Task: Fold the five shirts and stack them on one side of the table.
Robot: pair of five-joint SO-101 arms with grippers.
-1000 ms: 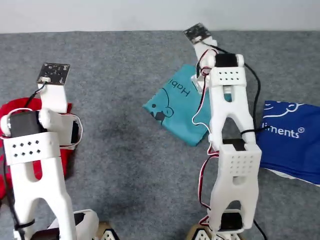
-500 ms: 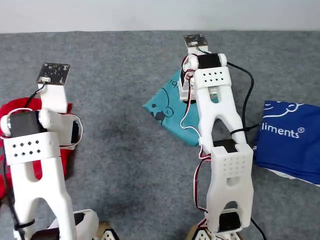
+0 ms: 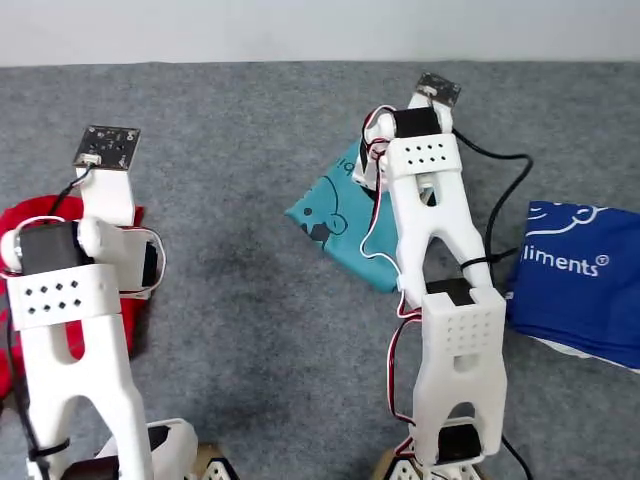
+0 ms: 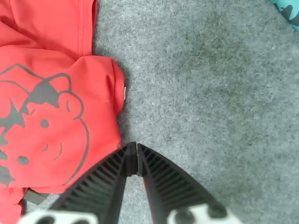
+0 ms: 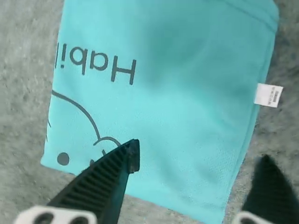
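A grey felt table cover (image 3: 240, 300) is stretching across the whole scene, with two white robot arms standing at its near edge. Shirts are lying on it in three places, well apart from one another.

A red shirt (image 3: 12, 225) is lying at the far left edge of the table, partly hidden under the left arm (image 3: 70, 300). From the left wrist, the red shirt (image 4: 46, 116) is showing a dark cartoon face print and one short sleeve. The left gripper (image 4: 136, 161) is hanging with its two black fingers pressed together, holding nothing, over bare felt just beside the shirt's edge.

A teal shirt (image 3: 335, 215), folded into a rectangle and turned at an angle, is lying right of centre, with the right arm (image 3: 440, 250) reaching out over it. From the right wrist, the teal shirt (image 5: 177, 93) is showing dark lettering, a line drawing and a small white tag (image 5: 268, 94) at one edge. The right gripper (image 5: 200, 156) is hovering with its fingers spread wide, gripping nothing; one finger is over the print, the other over the felt just past the shirt's edge.

A blue shirt (image 3: 575, 280) with white print is lying folded at the right edge of the table.
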